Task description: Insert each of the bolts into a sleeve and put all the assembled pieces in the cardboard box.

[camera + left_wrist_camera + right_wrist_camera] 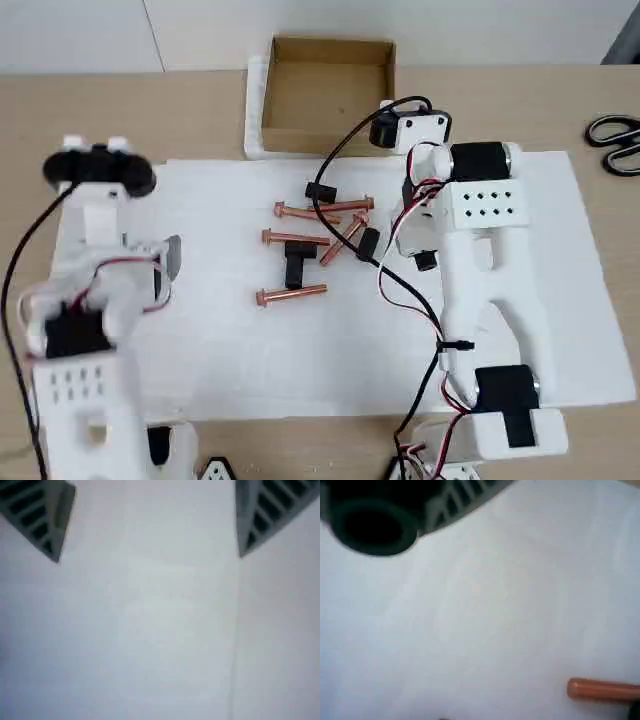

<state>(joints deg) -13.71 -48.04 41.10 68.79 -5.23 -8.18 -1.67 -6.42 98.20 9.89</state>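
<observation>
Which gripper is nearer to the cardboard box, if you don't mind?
Right. The right gripper is beside the bolts, in front of the cardboard box; the left gripper is farther, over the sheet's left side.

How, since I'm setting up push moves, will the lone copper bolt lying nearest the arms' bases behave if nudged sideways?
The lone bolt lies flat on the white sheet with a round shank, so it probably rolls. Its wider head would likely swing it in an arc. It looks like metal: likely stiff, dense, perhaps slippery.
</observation>
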